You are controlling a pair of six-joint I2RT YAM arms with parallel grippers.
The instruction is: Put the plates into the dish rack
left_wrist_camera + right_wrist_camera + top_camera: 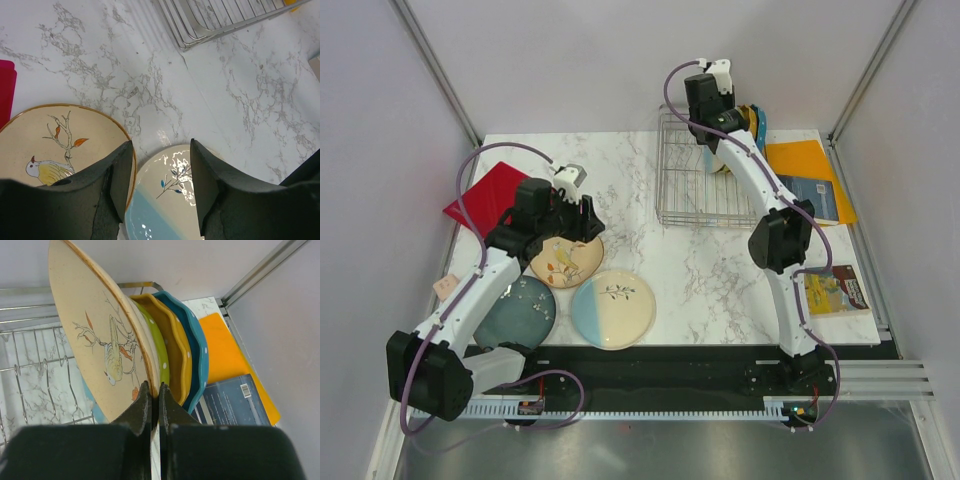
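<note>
Entry: right claw [155, 402], clenched on plate [95, 335] rim. Lower it upright into a free rack [35, 365] slot (dishes [192, 355] crowd just behind) and release once seated; left claw [161, 182] released, empty.

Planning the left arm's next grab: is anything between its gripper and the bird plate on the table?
Nothing visible does. The left gripper is open over the rim of the bird plate; the blue-and-cream plate lies beside it, not between.
</note>
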